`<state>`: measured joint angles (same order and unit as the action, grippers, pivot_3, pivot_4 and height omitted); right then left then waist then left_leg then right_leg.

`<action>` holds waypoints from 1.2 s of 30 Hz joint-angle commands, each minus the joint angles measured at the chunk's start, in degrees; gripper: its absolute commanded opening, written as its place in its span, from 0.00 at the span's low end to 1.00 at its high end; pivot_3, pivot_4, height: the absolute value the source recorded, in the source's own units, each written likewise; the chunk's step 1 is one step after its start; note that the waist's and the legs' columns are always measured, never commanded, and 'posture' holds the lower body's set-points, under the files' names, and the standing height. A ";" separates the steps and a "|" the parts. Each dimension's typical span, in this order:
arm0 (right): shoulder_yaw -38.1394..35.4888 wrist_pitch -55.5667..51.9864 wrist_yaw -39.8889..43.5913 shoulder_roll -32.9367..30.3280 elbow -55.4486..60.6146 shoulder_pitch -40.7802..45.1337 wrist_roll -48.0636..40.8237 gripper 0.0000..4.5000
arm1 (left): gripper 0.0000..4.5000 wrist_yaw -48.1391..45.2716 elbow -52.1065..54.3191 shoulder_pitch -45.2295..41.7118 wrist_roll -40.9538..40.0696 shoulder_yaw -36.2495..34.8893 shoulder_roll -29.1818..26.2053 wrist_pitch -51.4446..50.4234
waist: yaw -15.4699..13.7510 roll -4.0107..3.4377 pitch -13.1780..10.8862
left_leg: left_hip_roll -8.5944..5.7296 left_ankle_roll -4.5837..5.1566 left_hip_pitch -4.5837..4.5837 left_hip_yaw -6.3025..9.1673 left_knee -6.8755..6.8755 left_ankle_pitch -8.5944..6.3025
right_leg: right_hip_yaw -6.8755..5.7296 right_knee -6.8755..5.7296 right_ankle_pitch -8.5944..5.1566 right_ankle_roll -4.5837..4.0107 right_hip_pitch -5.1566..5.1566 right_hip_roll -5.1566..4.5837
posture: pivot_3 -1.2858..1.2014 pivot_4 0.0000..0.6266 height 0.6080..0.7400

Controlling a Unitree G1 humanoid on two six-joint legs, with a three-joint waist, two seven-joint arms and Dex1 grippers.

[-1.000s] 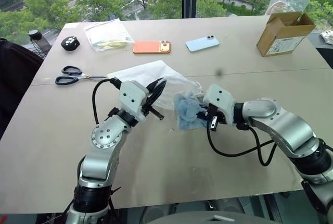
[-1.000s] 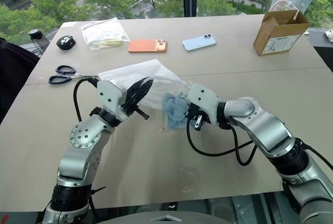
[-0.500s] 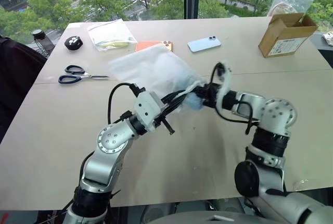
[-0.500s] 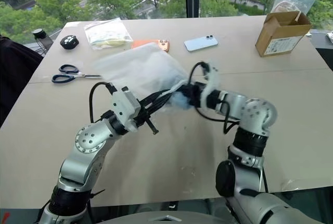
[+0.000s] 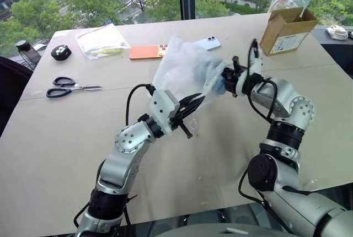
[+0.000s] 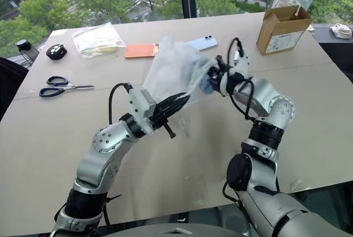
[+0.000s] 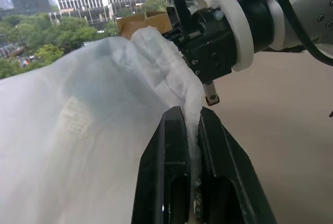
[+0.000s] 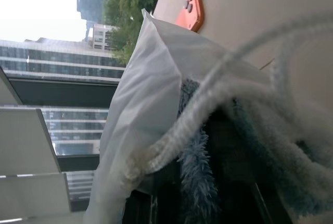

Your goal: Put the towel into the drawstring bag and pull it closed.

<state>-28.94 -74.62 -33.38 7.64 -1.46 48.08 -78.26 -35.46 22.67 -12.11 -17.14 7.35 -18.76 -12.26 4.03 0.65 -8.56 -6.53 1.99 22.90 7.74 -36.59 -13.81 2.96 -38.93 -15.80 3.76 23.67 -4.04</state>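
Observation:
The white drawstring bag (image 5: 185, 69) hangs lifted above the table, its sheer body billowing upward. My left gripper (image 5: 193, 103) is shut on the bag's gathered edge; the left wrist view shows both black fingers (image 7: 174, 151) pinching the fabric. The light-blue towel (image 5: 219, 86) sits at the bag's mouth, partly tucked behind the white fabric. My right gripper (image 5: 227, 77) is pressed against the towel there. In the right wrist view the towel (image 8: 195, 172) dangles close up beside the bag (image 8: 140, 104), with a white cord (image 8: 208, 104) across it.
On the table behind lie black scissors (image 5: 71, 85), a clear zip bag (image 5: 102, 41), an orange phone (image 5: 146, 52) and a light-blue phone (image 5: 208, 43). A cardboard box (image 5: 287, 30) stands at the back right. A small black object (image 5: 60, 52) rests at the back left.
The bag has risen off the table with my left gripper still holding it. My right arm rolled over and climbed, carrying the towel up to the bag's mouth. The head view also shifted.

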 commanded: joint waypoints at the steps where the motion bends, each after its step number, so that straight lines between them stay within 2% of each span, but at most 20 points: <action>1: 19.44 3.67 16.27 -3.63 9.91 -7.90 11.56 0.46 | 0.00 1.87 -0.64 -3.11 -1.87 -1.60 2.11 -0.22 | -0.19 0.05 0.28 | 0.01 0.00 0.00 0.02 0.01 0.00 | -0.03 0.02 0.00 0.00 0.00 0.01 | 0.52 0.24 0.95; 3: 28.84 10.05 26.22 -12.10 13.63 -10.05 21.16 0.60 | 0.00 2.20 -0.40 -4.17 -3.43 -2.91 2.96 -0.76 | -0.69 -0.05 0.22 | 0.03 0.00 0.04 0.04 -0.11 -0.01 | -0.29 0.04 -0.01 0.01 -0.03 -0.02 | 0.52 0.24 0.95; 5: 34.36 16.35 33.47 -17.30 14.91 -11.64 27.92 0.84 | 0.00 2.30 0.01 -4.75 -4.62 -3.87 3.30 -1.41 | -0.75 -0.02 0.22 | -0.15 0.05 0.15 0.04 -0.44 -0.03 | -0.35 0.07 0.02 0.09 -0.03 0.03 | 0.52 0.24 0.95; 6: 35.73 18.90 36.38 -19.06 15.10 -12.11 30.19 0.92 | 0.00 2.18 0.25 -4.82 -4.98 -4.22 3.14 -1.63 | -0.75 -0.01 0.23 | -0.15 0.06 0.14 0.05 -0.50 -0.04 | -0.33 0.06 0.03 0.11 -0.06 -0.01 | 0.52 0.24 0.95; 10: 39.65 27.30 44.02 -24.47 14.60 -13.67 39.48 0.92 | 0.00 1.54 0.61 -4.47 -5.50 -5.14 1.98 -1.89 | -0.69 -0.01 0.23 | 0.01 0.04 0.06 0.05 -0.47 -0.04 | -0.32 -0.03 0.04 0.10 -0.12 -0.01 | 0.52 0.24 0.95; 13: 43.77 37.42 49.16 -28.83 13.84 -14.74 49.33 0.92 | 0.00 1.36 0.79 -4.24 -5.80 -5.99 1.11 -2.23 | -0.92 0.00 0.23 | 0.04 0.03 0.06 0.08 -0.43 -0.04 | -0.35 -0.02 0.04 0.10 -0.11 -0.01 | 0.52 0.24 0.95; 17: 42.80 37.53 50.66 -28.28 12.68 -15.94 50.82 0.92 | 0.00 1.17 1.17 -3.93 -6.40 -6.46 0.13 -2.47 | -1.59 0.01 0.23 | 0.03 0.03 0.06 0.02 -0.46 -0.04 | -0.28 0.04 0.04 0.10 -0.13 -0.03 | 0.52 0.24 0.95; 21: 35.42 28.55 48.20 -21.65 11.92 -17.05 42.31 0.92 | 0.00 0.34 1.43 -3.12 -6.06 -6.61 -0.73 -2.25 | -1.84 0.04 0.24 | 0.05 0.02 0.07 0.07 -0.45 -0.04 | -0.32 0.05 0.04 0.09 -0.13 -0.03 | 0.52 0.24 0.95; 25: 41.31 35.02 53.83 -26.50 14.14 -17.77 51.83 0.92 | 0.00 1.04 1.09 -3.50 -6.29 -7.80 -0.54 -2.24 | -2.17 0.03 0.23 | 0.01 0.02 0.09 0.03 -0.49 -0.05 | -0.31 0.08 0.05 0.09 -0.10 -0.05 | 0.52 0.24 0.95; 28: 43.97 41.23 60.33 -30.10 15.46 -18.93 55.24 0.92 | 0.00 1.28 0.65 -3.48 -6.05 -8.19 -0.59 -2.00 | -2.38 0.04 0.23 | -0.02 0.02 0.09 0.04 -0.52 -0.05 | -0.32 0.09 0.04 0.10 -0.13 -0.08 | 0.52 0.24 0.95; 33: 37.74 40.04 63.26 -29.04 16.37 -19.48 50.10 0.92 | 0.00 2.08 -0.17 -2.73 -6.83 -9.17 -0.09 -2.40 | -2.17 0.06 0.22 | 0.02 0.02 0.08 0.06 -0.48 -0.05 | -0.33 0.06 0.04 0.10 -0.15 -0.05 | 0.52 0.24 0.95; 36: 36.46 40.38 66.73 -31.25 17.42 -20.71 49.58 0.92 | 0.00 2.27 -0.40 -2.45 -7.14 -9.38 0.19 -2.63 | -2.32 0.06 0.22 | 0.01 0.02 0.08 0.06 -0.50 -0.05 | -0.33 0.07 0.05 0.09 -0.18 -0.06 | 0.52 0.24 0.95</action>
<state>9.34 -34.89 31.01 -22.55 12.70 27.82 -27.33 -33.47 21.33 -14.53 -22.83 -0.80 -18.67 -15.76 1.71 0.71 -8.34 -6.52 2.01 22.98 7.80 -37.09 -13.86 2.62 -38.85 -15.75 3.85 23.49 -4.10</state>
